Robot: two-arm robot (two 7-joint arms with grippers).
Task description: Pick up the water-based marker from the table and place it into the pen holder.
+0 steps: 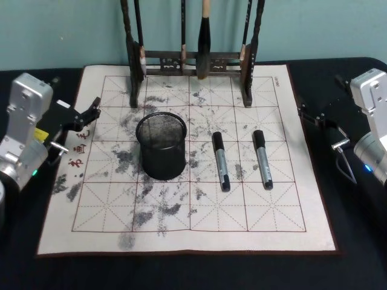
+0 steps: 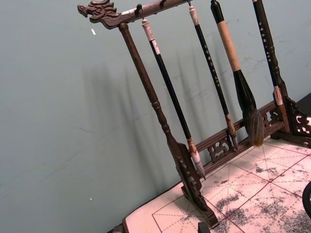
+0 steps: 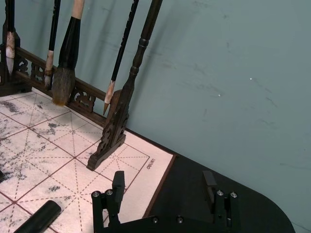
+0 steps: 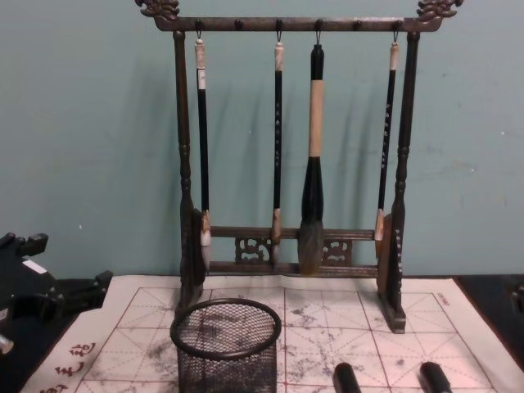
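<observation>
The pen holder (image 1: 161, 147) stands upright on the white calligraphy mat (image 1: 284, 199) that covers the dark table (image 1: 357, 241), left of the mat's middle and in front of the brush rack (image 1: 193, 60); two water-based markers lie flat on the mat to the holder's right, roughly parallel, black caps toward the rack; the inner marker (image 1: 221, 161) is near the holder but apart from it, and the outer marker (image 1: 262, 159) lies a little further right, clear of the first; the left gripper (image 1: 91, 112) hovers at the mat's left edge, level with the holder's far side, and I cannot tell whether it is wide or narrow; the right gripper (image 3: 164, 187) hangs over the mat's far right corner beside the rack's foot, its jaws spread wide and holding nothing, well apart from both markers.
</observation>
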